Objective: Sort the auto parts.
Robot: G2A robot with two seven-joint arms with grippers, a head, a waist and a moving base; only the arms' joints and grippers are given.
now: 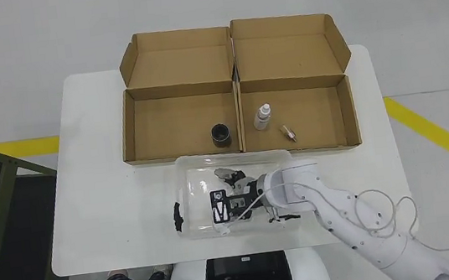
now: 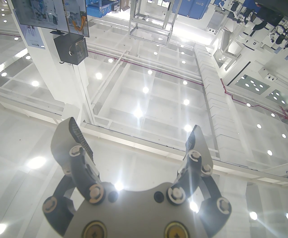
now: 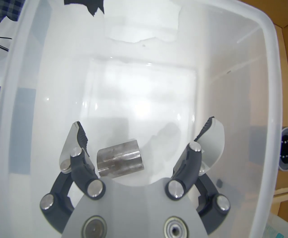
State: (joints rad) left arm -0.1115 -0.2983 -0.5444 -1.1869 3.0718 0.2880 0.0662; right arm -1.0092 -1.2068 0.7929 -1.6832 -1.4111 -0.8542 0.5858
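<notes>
Right pincer [image 3: 145,126], spread wide, above metal cylinder [image 3: 120,157] inside clear bin [image 3: 268,67].

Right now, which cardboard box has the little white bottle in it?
The right-hand box: the white bottle is there, near a small metal part. The left-hand box holds only a dark ring.
</notes>
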